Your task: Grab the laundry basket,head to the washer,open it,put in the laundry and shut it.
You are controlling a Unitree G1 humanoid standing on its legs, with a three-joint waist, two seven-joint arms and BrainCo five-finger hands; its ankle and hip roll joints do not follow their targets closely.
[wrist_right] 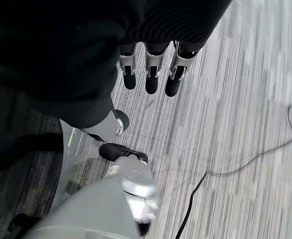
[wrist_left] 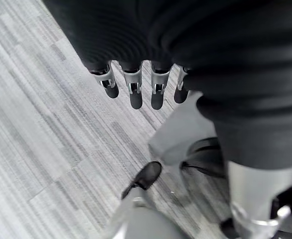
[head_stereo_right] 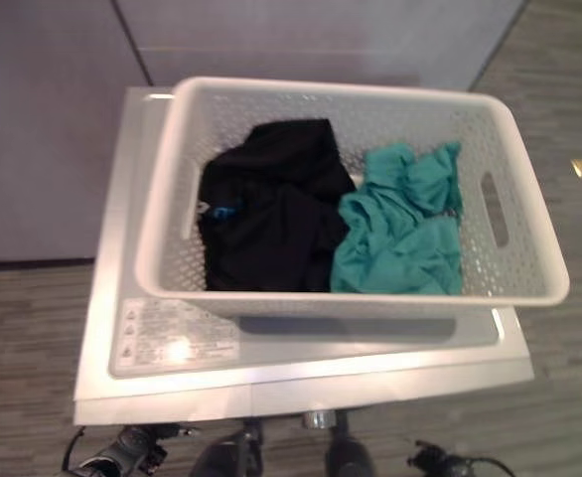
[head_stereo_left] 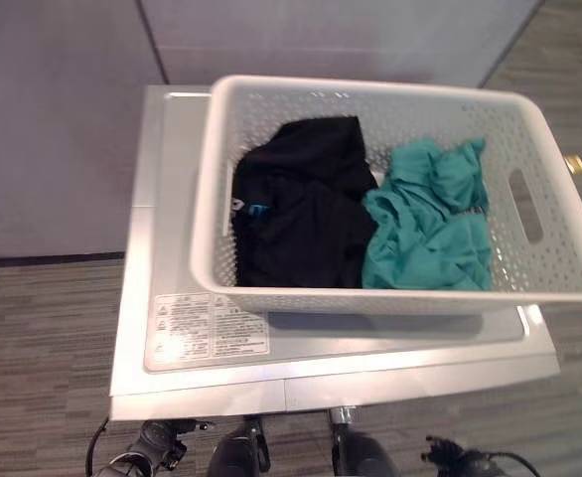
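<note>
Laundry basket [head_stereo_left: 559, 288] tops the washer [head_stereo_left: 202, 348] in eye views; wrist views show both hands' fingers [wrist_left: 132, 89] [wrist_right: 151, 69] relaxed, empty.

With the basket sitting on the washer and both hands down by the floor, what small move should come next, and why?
Probably keep both hands low and back away from the washer, leaving the basket on it. It rests on the washer's fixed top, with the black garment and green garment still inside, so the front door is not blocked. The left hand and right hand hang open over the floor, holding nothing.
</note>
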